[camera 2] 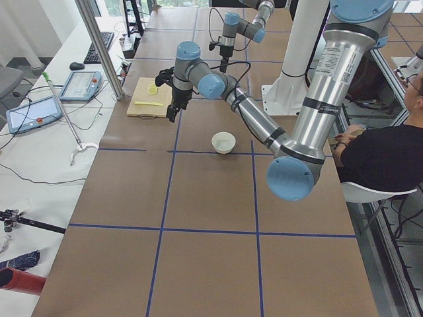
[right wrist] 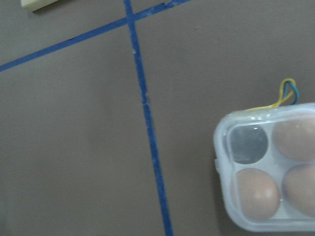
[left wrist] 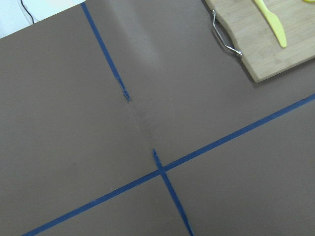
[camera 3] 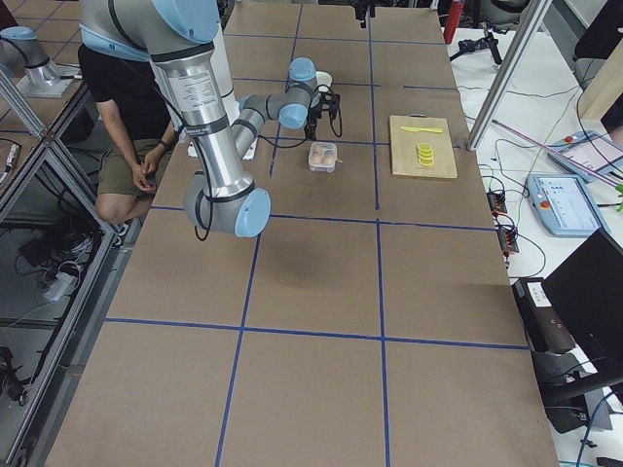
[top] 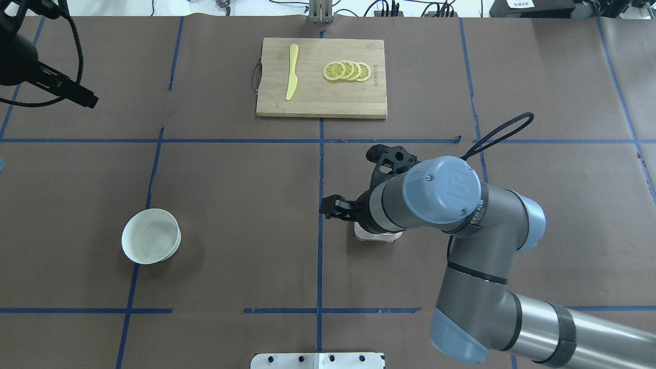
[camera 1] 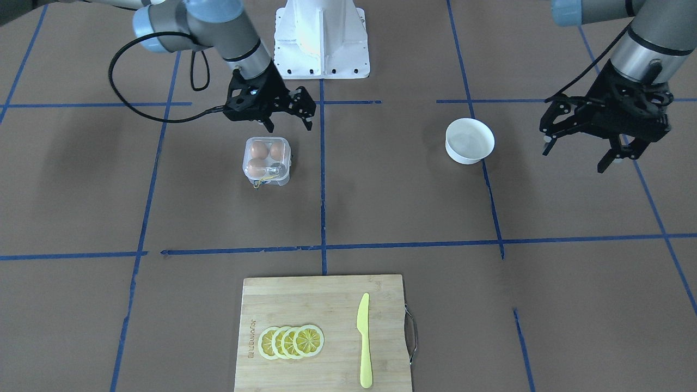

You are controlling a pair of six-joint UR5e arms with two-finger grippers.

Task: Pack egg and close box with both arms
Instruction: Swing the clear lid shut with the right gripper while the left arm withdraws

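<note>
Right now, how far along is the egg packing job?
Done, it seems: three eggs sit in the box, one cell is empty, and the lid looks shut; the white bowl holds nothing. In hand: nothing, since the right claw near the box and the left claw far aside are both open. Left: probably only to pull both away.

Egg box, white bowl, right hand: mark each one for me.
egg box (camera 1: 266, 161), exterior front-facing view, middle of its top.
white bowl (camera 1: 467, 156), exterior front-facing view, outer wall.
right hand (camera 1: 289, 127), exterior front-facing view, midway between its fingertips.
</note>
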